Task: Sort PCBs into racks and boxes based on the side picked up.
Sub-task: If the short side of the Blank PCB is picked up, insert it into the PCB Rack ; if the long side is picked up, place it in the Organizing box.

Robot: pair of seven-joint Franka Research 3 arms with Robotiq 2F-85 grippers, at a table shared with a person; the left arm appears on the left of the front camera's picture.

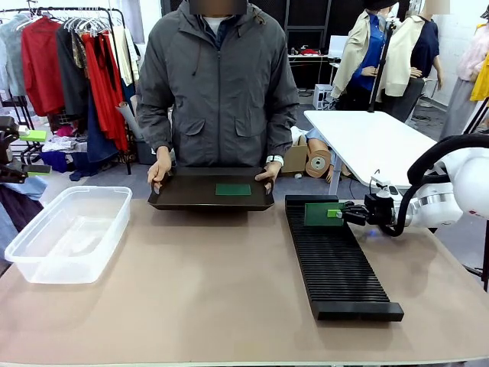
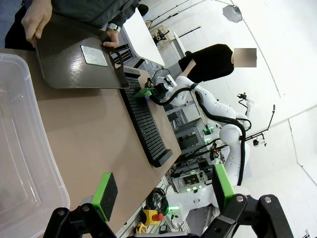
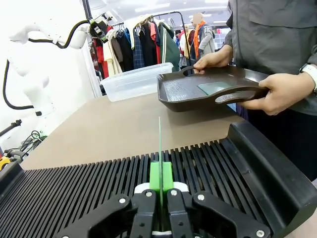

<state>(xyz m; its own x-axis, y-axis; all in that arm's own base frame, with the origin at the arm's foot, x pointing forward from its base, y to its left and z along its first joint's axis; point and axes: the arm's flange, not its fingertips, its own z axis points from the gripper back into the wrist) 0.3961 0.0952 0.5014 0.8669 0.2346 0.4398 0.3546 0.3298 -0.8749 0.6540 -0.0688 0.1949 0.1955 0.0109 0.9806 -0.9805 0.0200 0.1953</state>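
Looking across the plain beige tabletop (image 1: 191,313), found a clear see-through plastic rectangular tub with rounded corners (image 1: 53,271) resting flat at the far left. Noted the left robot hand (image 2: 163,191), black with green pads, hanging above the tabletop with the tub just to one side, jaws spread wide, holding nothing. Saw a long narrow black rack ridged with parallel slots (image 1: 340,275) lying on the right, running from the near side toward the far side. Found the right robot hand (image 1: 338,214) reaching in from the right over the rack's far end, pinched tight on a thin flat green rectangular circuit board (image 1: 322,215). Saw that board (image 3: 159,139) held upright, in line with the slots, lower edge down among them; could not tell whether seated in one. Farther off, noted a shallow smooth black tray with raised rim (image 1: 210,203) held up at the tabletop's far edge, with a second green circuit board (image 1: 233,189) lying flat inside. Marked the person's hand at picture left (image 1: 159,170) and the person's hand at picture right (image 1: 269,174) gripping the tray's two ends, and behind them a person in a grey jacket (image 1: 221,84) standing.
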